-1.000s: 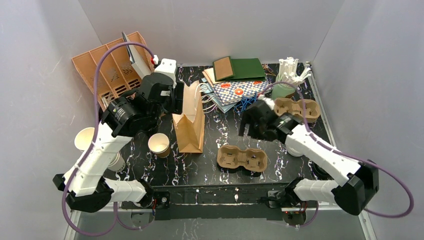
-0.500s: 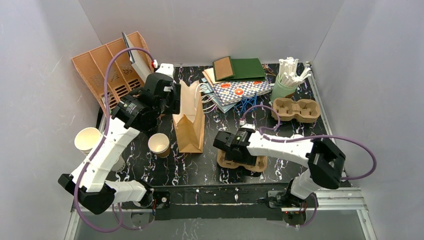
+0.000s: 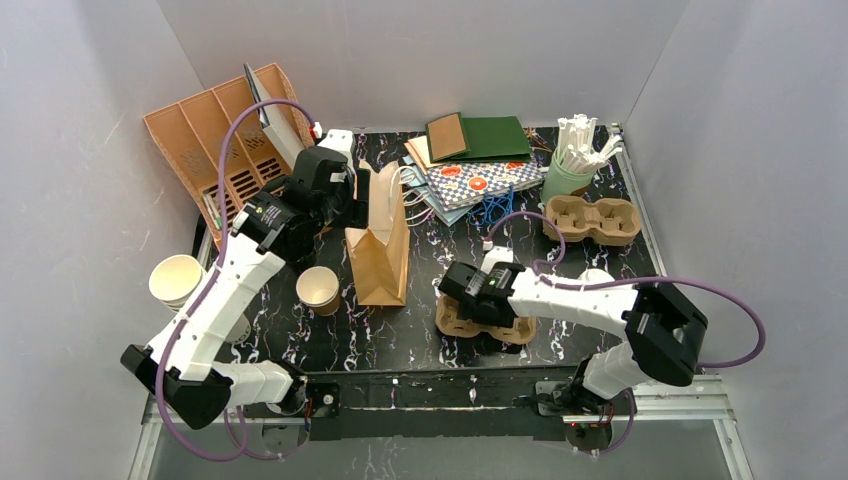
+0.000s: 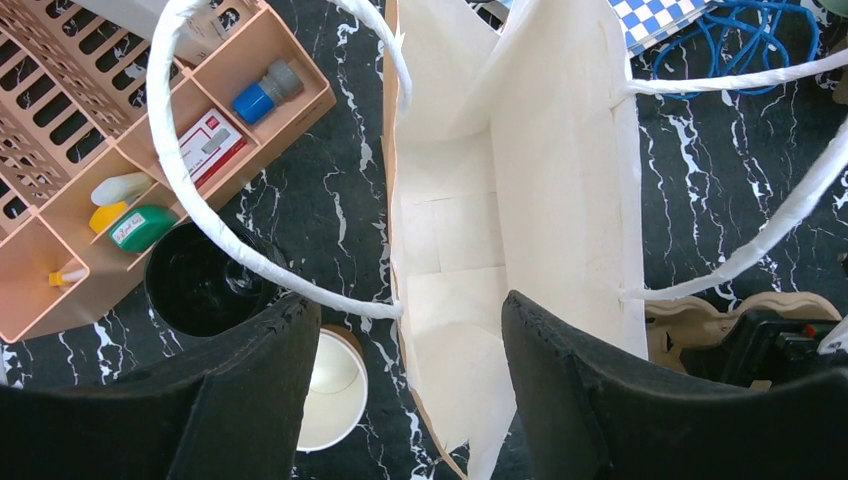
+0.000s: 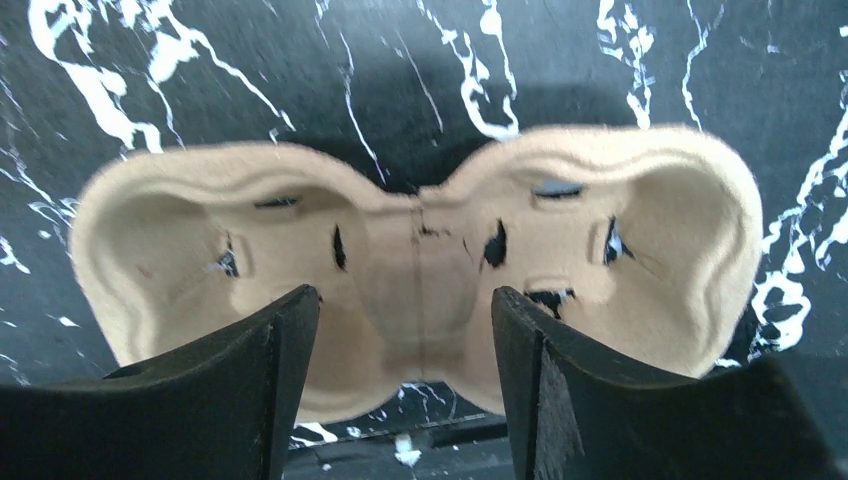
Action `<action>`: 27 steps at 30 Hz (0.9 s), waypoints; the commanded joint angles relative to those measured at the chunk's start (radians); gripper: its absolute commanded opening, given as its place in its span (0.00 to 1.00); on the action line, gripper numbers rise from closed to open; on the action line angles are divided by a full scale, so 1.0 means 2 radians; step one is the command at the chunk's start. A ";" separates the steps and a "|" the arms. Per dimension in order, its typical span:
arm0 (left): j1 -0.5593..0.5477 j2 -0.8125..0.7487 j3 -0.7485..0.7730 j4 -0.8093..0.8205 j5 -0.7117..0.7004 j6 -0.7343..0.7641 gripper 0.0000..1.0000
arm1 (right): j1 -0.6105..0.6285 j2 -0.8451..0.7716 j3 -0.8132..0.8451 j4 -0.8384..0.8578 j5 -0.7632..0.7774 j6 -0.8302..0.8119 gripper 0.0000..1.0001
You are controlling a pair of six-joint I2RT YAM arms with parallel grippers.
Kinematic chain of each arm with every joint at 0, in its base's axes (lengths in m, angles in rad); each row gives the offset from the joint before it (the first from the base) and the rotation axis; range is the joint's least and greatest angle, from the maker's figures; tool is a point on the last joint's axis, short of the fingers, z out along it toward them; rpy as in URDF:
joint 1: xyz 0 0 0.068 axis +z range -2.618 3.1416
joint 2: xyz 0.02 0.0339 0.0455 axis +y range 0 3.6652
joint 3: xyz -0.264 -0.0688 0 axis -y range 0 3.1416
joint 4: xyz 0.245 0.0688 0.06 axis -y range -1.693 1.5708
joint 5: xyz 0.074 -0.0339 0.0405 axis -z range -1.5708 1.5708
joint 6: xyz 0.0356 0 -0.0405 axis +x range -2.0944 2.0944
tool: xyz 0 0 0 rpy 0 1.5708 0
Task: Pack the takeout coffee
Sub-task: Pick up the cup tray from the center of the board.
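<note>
One takeout coffee cup [image 3: 318, 290], tan outside and white inside, stands open and lidless left of a brown paper bag [image 3: 379, 252] with white handles. It also shows in the left wrist view [image 4: 328, 388]. My left gripper [image 3: 347, 197] is open and empty above the bag's open mouth [image 4: 520, 200], its fingers [image 4: 230, 400] either side of the bag's left wall. My right gripper [image 3: 482, 293] is open and empty, low over the middle of a two-cup pulp carrier [image 3: 515, 325], which fills the right wrist view [image 5: 415, 260]. No lid is clearly in view.
A second pulp carrier [image 3: 592, 218] lies at the back right beside a green cup of straws [image 3: 572, 165]. A stack of cream cups [image 3: 172, 280] stands at the far left. A tan organizer [image 3: 215, 140], a black cup [image 4: 200, 280] and paper goods [image 3: 470, 160] lie behind.
My right arm has come down closer to the near pulp carrier, over its middle. My left gripper has shifted slightly above the bag.
</note>
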 commanded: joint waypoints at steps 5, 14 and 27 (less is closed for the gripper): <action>0.007 -0.004 -0.017 0.009 -0.005 0.012 0.66 | -0.050 0.002 -0.001 0.075 -0.020 -0.100 0.65; 0.010 -0.011 -0.030 0.014 -0.010 0.017 0.66 | -0.061 0.031 0.005 0.063 -0.024 -0.108 0.66; 0.010 -0.006 -0.043 0.023 0.004 0.019 0.63 | -0.061 -0.029 0.036 0.063 -0.038 -0.174 0.45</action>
